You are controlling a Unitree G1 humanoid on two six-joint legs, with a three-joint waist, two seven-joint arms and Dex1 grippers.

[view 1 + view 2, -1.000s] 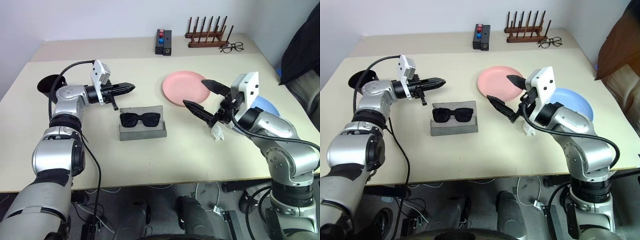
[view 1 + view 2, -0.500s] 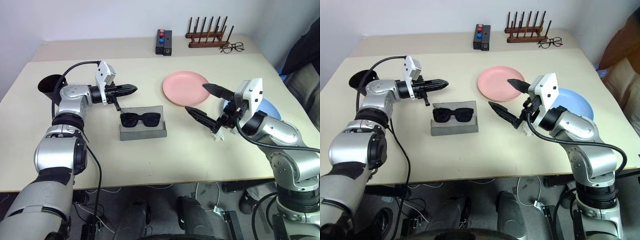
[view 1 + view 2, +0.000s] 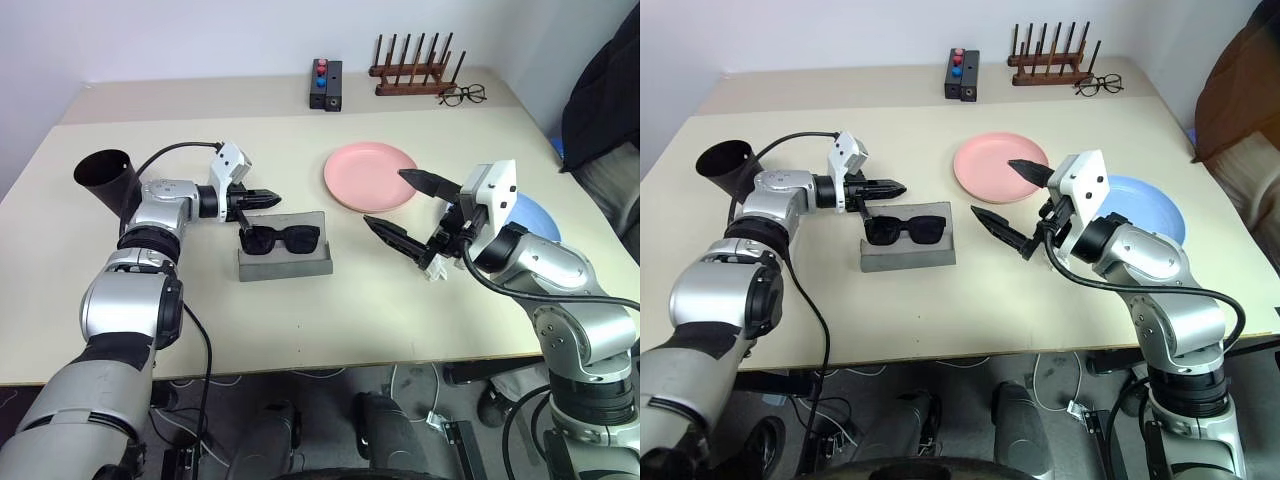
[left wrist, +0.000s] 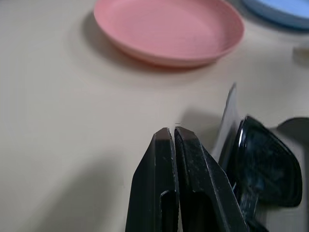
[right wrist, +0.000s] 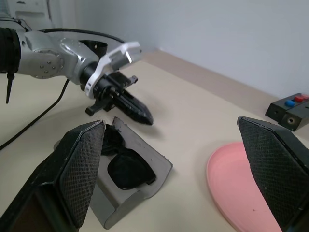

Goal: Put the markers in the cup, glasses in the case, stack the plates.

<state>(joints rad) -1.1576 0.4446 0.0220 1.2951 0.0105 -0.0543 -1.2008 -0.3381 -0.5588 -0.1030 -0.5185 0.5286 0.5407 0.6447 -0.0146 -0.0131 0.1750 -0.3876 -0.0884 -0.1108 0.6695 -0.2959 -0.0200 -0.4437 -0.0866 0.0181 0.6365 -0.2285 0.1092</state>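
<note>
Grey, hard-shelled and lid up, the case (image 3: 285, 252) sits mid-counter (image 3: 300, 310) in the left eye view, and we note the glasses (image 3: 280, 239) lying inside it. The left end effector (image 3: 277, 196) hangs just behind the case's raised lid, fingers pressed together on nothing. The cup (image 3: 106, 178) stands at the far left, well apart from the case. The pink plate (image 3: 370, 176) lies beyond the case to the right; the blue plate (image 3: 530, 215) lies further right, partly behind the right arm, the two plates apart and unstacked. The right end effector (image 3: 402, 203) hovers between case and pink plate, fingers spread wide and empty. A wooden rack (image 3: 415, 70), clear eyeglasses (image 3: 462, 95) and a black box with coloured buttons (image 3: 327, 84) sit at the far edge. From the left wrist we see its fingertips (image 4: 171, 137) closed, just beside the lid edge and a dark lens. From the right wrist we see its two pads (image 5: 84, 169) far apart, framing the case, the glasses and the left end effector.
</note>
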